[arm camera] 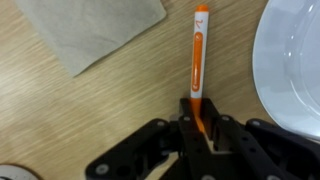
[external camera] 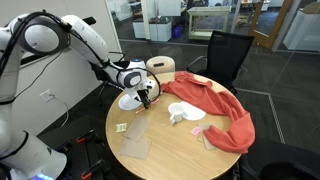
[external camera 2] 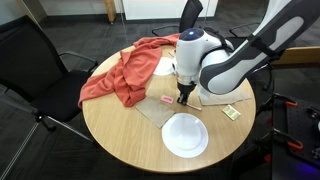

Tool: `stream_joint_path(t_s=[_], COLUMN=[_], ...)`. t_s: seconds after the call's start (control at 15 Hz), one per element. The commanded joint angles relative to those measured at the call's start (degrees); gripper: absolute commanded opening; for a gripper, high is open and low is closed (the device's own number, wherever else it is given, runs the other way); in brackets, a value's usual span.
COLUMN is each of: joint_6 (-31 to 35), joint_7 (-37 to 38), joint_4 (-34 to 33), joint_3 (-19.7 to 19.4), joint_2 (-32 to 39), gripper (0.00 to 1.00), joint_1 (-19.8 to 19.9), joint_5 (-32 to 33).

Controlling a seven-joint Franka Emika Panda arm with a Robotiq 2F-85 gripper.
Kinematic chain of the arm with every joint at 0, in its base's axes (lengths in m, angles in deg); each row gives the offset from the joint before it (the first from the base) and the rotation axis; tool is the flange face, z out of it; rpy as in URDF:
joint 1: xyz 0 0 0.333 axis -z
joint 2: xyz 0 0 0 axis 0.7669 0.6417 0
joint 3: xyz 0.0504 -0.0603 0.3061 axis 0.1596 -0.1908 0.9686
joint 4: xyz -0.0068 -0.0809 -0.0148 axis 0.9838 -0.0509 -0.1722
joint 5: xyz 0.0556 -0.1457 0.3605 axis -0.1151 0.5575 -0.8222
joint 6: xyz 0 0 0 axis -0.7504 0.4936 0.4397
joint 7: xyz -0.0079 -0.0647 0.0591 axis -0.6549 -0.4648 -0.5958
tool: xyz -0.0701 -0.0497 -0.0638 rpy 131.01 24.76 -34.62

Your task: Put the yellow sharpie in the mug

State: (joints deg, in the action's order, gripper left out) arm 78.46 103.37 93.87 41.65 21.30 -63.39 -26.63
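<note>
- Wrist view: the gripper (arm camera: 200,120) enters from 6 o'clock, its fingers (arm camera: 188,112) clamped on the near end of the yellow sharpie (arm camera: 199,60). The pen points to 12 o'clock over bare wood.
- At 3 o'clock, the curved rim of the white plate (arm camera: 295,70) runs just beside the pen. At 11 o'clock lies a grey napkin (arm camera: 100,30), with a strip of open table between it and the pen.
- An exterior view shows the mug (external camera: 177,115), at 3 o'clock from the gripper (external camera: 147,97) and against another white plate.
- Both exterior views show the round table (external camera: 170,155) with bare wood toward its near edge; the pen shows beneath the gripper.
- In an exterior view, the gripper (external camera 2: 184,97) hangs at 12 o'clock above the plate (external camera 2: 185,135), with a yellowish square (external camera 2: 230,113) near the table's edge.
</note>
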Motion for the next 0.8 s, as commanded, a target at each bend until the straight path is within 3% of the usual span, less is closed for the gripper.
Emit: stream_joint_path(t_s=[0.0, 0.73], joint_6=[-0.06, -4.28], joint_7=[1.44, -2.1], joint_4=[-0.47, 1.95], joint_3=[-0.38, 0.03], joint_2=[-0.06, -10.64], gripper=[0.04, 0.04], joint_1=[-0.44, 3.36], joint_5=[-0.38, -1.17])
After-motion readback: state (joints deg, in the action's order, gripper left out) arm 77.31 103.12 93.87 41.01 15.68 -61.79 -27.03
